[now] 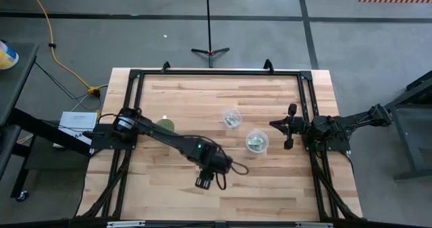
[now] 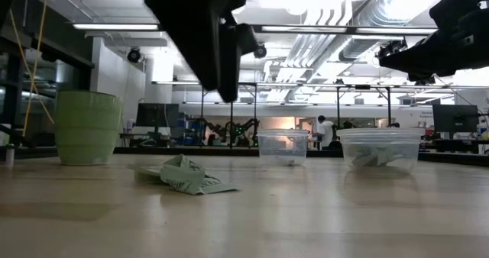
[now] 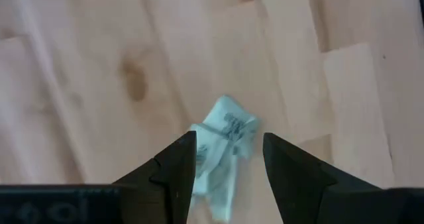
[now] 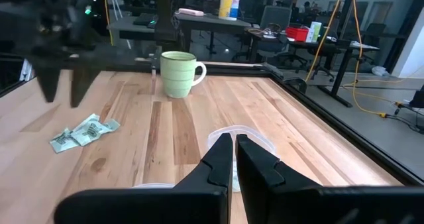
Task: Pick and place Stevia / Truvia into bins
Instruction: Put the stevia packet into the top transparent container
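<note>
— Where is the left gripper (image 1: 204, 181) placed?

— It is seen over the near middle of the wooden table (image 1: 175, 187), above the crumpled Stevia / Truvia packets (image 3: 222, 148). In the left wrist view its two dark fingers (image 3: 177, 168) are spread apart, with the pale green and white paper shown in the gap between them and beyond the tips. In the low view the gripper (image 2: 218, 67) is held clear above the packets (image 2: 187, 176), which lie flat on the wood; no contact is shown.

— And the packets themselves?

— A loose little heap is seen on bare table, well apart from the bins. From the right wrist view the heap (image 4: 83, 132) is found on the wood below the left arm's fingers. More packets are visible inside each of the two clear cups.

— Where are the bins placed?

— Both are set toward the right half of the table: one clear cup (image 1: 232, 117) farther back, the other clear cup (image 1: 257, 141) nearer and just beside the right arm. In the low view they are seen standing upright, side by side but apart (image 2: 283, 146) (image 2: 380, 148).

— The right gripper (image 1: 290, 127)?

— It is held at the table's right edge, near the second cup. Its fingers (image 4: 218, 161) are brought nearly together, with only a narrow slit between them and nothing gripped.

— Anything else on the table?

— A green mug (image 1: 165, 125) is stood to the left, partly covered by the left arm
</note>
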